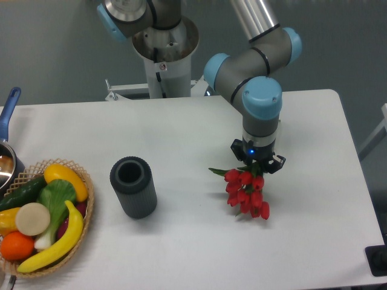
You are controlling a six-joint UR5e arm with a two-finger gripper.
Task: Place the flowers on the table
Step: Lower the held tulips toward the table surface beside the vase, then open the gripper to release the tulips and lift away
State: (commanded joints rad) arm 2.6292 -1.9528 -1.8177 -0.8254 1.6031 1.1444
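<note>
The flowers (245, 192), a bunch of red tulip buds with a green leaf sticking out to the left, hang from my gripper (256, 164) right of the table's middle. The gripper points straight down and is shut on the stems; the stems are mostly hidden under it. The buds are low over the white table (193, 133); I cannot tell whether they touch it. The dark grey ribbed vase (133, 186) stands upright and empty to the left, well apart from the flowers.
A wicker basket (78, 238) of fruit and vegetables sits at the front left edge. A pot with a blue handle (9, 109) is at the far left. The arm's base (164, 45) stands behind the table's far edge.
</note>
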